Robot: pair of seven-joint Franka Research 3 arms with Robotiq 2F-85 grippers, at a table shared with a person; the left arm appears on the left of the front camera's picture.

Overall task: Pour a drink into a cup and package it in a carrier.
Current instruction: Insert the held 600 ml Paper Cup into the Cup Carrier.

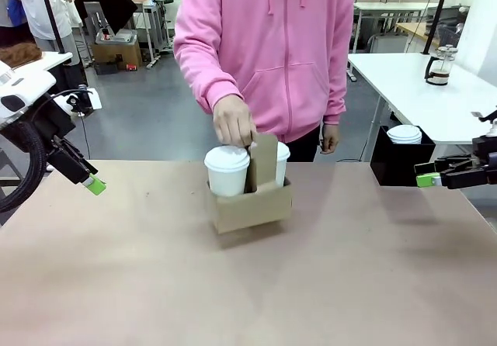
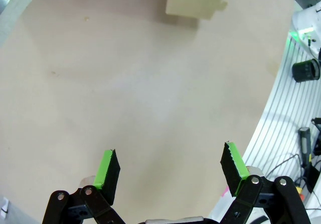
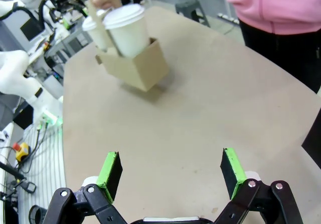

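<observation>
The brown cardboard carrier [image 1: 252, 206] is at the table's middle, with a lidded white cup [image 1: 227, 171] in its left slot and a second lidded cup [image 1: 282, 158] behind the handle panel. A person's hand [image 1: 233, 121] grips the top of the handle panel. The carrier is lifted a little off the table. My left gripper [image 1: 93, 183] hangs open at the table's left edge, and my right gripper [image 1: 429, 179] is open at the right edge; both are far from the carrier and hold nothing. The left wrist view has its gripper [image 2: 170, 171] open over bare table, with the carrier [image 2: 195, 3] far ahead. The right wrist view has its gripper [image 3: 170, 176] open, and the carrier [image 3: 138, 68] and cup [image 3: 128, 30] beyond. The glass jug with the drink [image 1: 440, 65] stands on a white side table at the back right.
A black box [image 1: 396, 164] with a stack of loose white lids [image 1: 404, 134] stands on the table's far right corner. The person in a pink hoodie [image 1: 272, 43] stands at the far edge. The tabletop [image 1: 248, 284] around the carrier is bare.
</observation>
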